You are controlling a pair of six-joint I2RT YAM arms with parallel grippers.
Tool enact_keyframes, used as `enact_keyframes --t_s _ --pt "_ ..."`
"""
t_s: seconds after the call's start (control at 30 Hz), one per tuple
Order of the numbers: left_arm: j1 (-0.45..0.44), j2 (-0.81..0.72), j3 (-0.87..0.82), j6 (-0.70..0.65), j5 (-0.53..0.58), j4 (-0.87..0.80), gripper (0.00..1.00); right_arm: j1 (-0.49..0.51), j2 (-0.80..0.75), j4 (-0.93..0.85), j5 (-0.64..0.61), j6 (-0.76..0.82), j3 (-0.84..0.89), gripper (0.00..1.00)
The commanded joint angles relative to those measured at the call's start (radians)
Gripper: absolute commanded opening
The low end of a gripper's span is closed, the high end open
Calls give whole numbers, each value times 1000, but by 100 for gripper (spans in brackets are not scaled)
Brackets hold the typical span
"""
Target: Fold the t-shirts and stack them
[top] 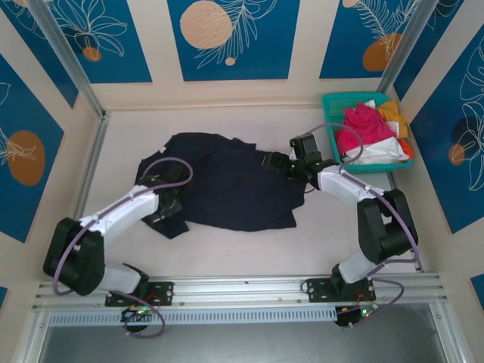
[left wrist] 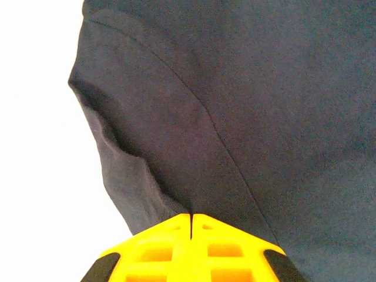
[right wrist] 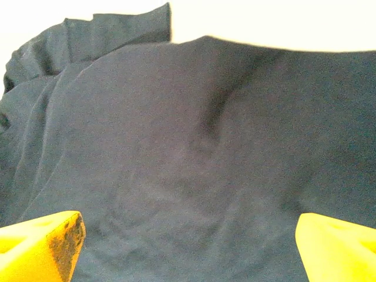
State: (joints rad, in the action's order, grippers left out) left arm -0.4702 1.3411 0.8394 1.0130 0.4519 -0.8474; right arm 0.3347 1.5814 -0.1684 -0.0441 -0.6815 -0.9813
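One navy t-shirt (top: 234, 185) lies rumpled, longest left to right, facing unclear.

Teal mesh basket (top: 330, 113) at far right corner of white counter (top: 227, 249). Blue panels (top: 257, 41) with orange discs on walls behind. Metal rail (top: 242, 286) along near edge.

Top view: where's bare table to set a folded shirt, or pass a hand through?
Bare table: the near strip between the navy shirt and the front rail, between the two arms; also the far strip from shirt to back wall. Crowded: centre under the shirt, and the right side with the basket and right gripper.
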Motion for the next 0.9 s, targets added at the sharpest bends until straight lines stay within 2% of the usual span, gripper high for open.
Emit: enact_keyframes --t_s 0.0,0.1,0.3,0.37,0.43,0.47,0.6,0.77,0.87 --pt "19 -87 -80 104 31 -56 2 10 21 9 30 -9 -43 93" --pt "43 -91 -105 64 -15 -2 2 15 42 17 39 -5 -56 93" --pt "48 19 -35 -2 -43 41 3 40 141 13 103 8 -118 91" --pt "48 36 -23 -12 -57 53 12 68 182 19 115 12 -155 89" --pt "48 41 -14 -9 -59 42 29 98 221 18 108 13 -193 89" --pt "48 38 -14 -6 -52 32 32 110 242 18 112 10 -209 89" --pt "54 22 -49 2 -18 10 35 131 301 39 141 -13 -239 89" --pt "62 26 -75 18 -38 10 35 135 314 40 149 -15 -241 89" --pt "62 10 -84 31 -36 -13 40 132 319 29 140 -6 -242 89"
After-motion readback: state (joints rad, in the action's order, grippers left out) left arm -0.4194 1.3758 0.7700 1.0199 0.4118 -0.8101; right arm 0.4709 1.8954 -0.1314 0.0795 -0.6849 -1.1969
